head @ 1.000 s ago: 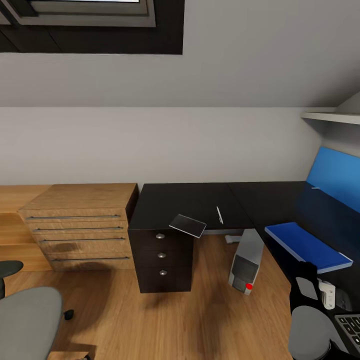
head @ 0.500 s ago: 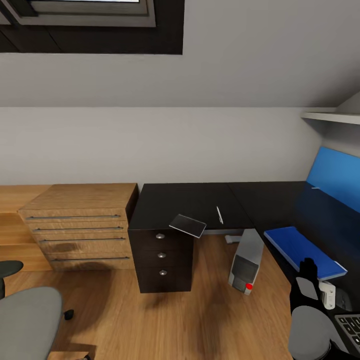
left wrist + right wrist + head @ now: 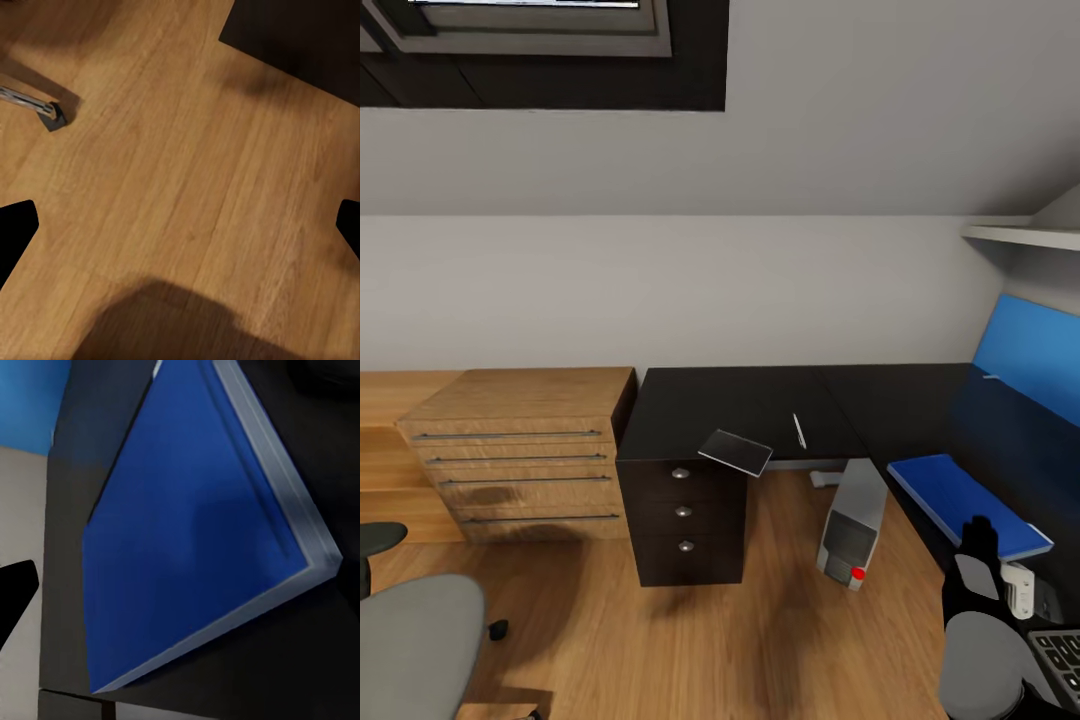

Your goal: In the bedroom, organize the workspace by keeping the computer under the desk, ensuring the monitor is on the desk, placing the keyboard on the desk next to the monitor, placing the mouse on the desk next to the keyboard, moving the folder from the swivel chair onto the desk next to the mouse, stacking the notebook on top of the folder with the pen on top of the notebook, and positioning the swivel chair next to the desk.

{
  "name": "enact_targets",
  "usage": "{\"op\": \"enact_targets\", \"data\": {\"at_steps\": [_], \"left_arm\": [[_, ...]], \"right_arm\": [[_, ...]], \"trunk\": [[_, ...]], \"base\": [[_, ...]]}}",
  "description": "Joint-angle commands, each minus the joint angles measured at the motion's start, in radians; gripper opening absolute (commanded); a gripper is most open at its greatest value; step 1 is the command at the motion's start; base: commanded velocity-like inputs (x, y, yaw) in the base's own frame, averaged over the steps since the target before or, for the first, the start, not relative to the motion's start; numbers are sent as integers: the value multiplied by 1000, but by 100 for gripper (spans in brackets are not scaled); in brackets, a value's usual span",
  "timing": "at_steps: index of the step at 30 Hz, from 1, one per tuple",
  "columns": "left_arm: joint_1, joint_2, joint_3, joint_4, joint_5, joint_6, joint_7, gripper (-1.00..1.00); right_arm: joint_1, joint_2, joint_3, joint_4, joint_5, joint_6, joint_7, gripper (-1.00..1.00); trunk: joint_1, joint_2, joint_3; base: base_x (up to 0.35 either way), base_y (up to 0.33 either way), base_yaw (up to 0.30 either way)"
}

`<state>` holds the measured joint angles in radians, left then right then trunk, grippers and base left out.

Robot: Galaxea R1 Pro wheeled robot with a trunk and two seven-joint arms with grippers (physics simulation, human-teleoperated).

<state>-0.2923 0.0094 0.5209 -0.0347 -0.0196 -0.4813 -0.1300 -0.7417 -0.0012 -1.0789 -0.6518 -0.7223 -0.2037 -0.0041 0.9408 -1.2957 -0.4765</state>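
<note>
I have the folder (image 3: 968, 504) lying flat on the desk (image 3: 780, 400) at the right of the frame, my right gripper (image 3: 980, 560) just below it with fingers apart and, as far as I can tell, touching nothing. The left gripper's (image 3: 180, 225) fingers are spread over bare floor. The notebook (image 3: 736, 451) at centre overhangs the desk's front edge, so a careless nudge could tip it off, and the thin pen (image 3: 798, 430) beside it could roll.

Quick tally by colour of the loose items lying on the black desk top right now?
Bright blue flat folder: 1
Dark grey flat notebook: 1
Thin white pen: 1
Dark-keyed keyboard: 1
Dark mouse: 1
Total: 5
</note>
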Motion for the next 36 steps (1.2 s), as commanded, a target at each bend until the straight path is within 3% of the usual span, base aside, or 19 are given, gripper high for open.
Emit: {"op": "enact_targets", "data": {"at_steps": [1, 23, 31, 36], "left_arm": [[-1, 0, 8, 1, -2, -2, -7, 100], [-1, 0, 8, 1, -1, -2, -7, 100], [-1, 1, 9, 1, 1, -2, -6, 100], [-1, 0, 8, 1, -1, -2, -6, 100]], "right_arm": [[-1, 0, 1, 0, -10, -3, 0, 100], [-1, -1, 1, 0, -9, -2, 0, 100], [-1, -1, 2, -1, -3, -1, 2, 100], [-1, -1, 3, -14, 2, 41, 3, 100]], "trunk": [[-4, 7, 2], [-88, 161, 71], [-88, 161, 71], [-88, 161, 71]], "base": [[0, 0, 0], [0, 0, 0], [0, 0, 0], [0, 0, 0]]}}
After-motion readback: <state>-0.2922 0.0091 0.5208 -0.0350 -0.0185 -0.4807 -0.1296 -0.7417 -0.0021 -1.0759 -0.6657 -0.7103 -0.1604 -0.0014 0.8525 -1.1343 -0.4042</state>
